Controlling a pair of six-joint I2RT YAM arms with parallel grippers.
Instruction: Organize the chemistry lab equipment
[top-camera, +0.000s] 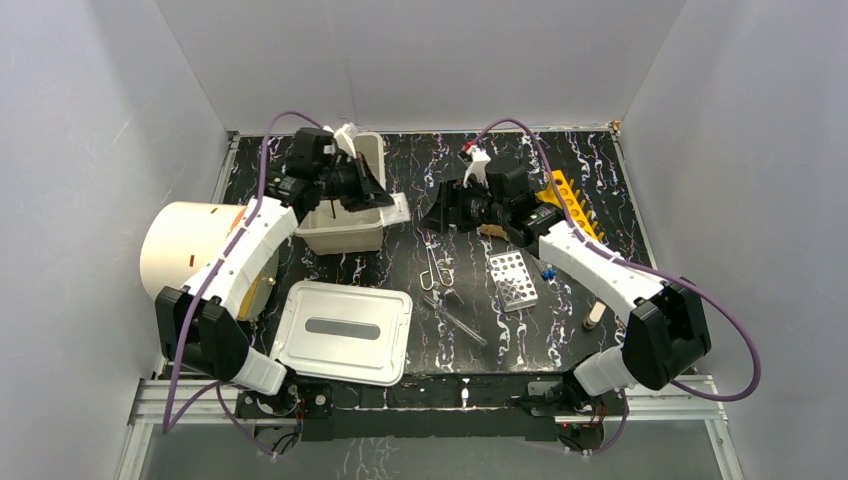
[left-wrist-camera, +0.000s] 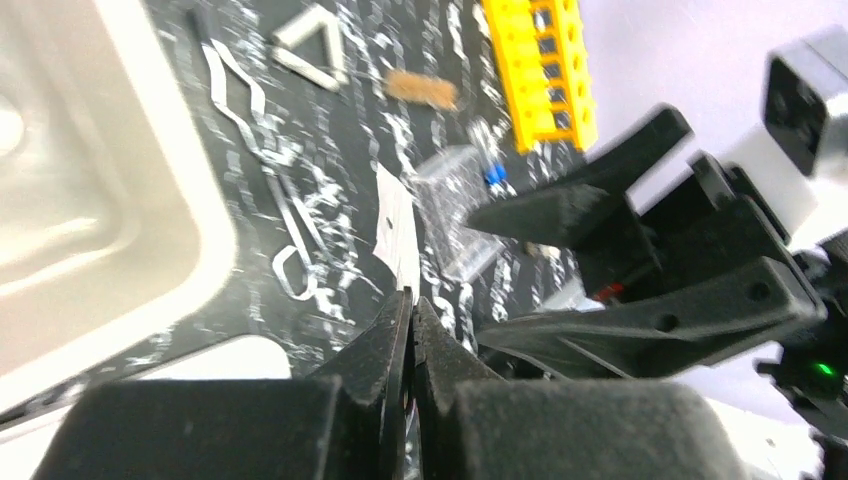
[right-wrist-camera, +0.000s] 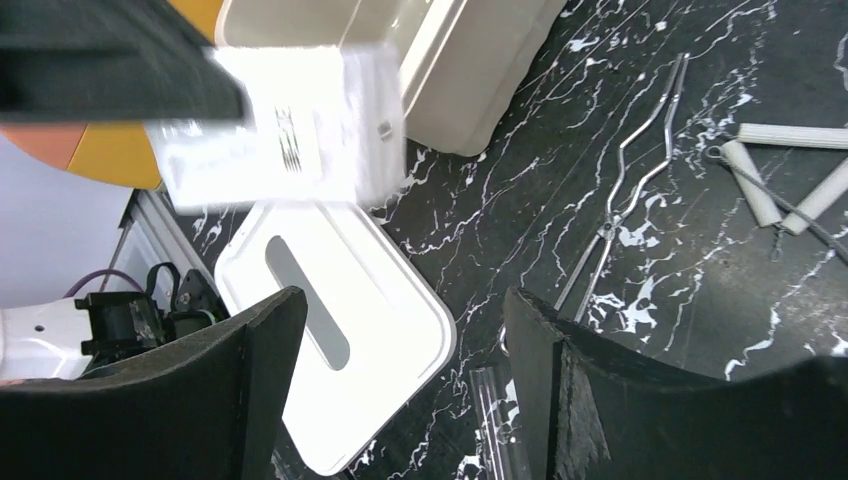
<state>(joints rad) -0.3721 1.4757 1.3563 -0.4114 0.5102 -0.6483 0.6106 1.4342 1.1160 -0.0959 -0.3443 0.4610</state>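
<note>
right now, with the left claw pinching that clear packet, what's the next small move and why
Probably swing the left claw leftward over the bin, ready to drop. It is shut on the packet, the right claw stands open and apart from it, and the packet hangs just beside the bin's right rim.

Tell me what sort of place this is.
Probably a robot test cell staged as a chemistry bench: white walls enclose a black marbled tabletop, the left arm and right arm are mounted at its near edge, and a yellow tube rack and wire tongs lie on it.
</note>
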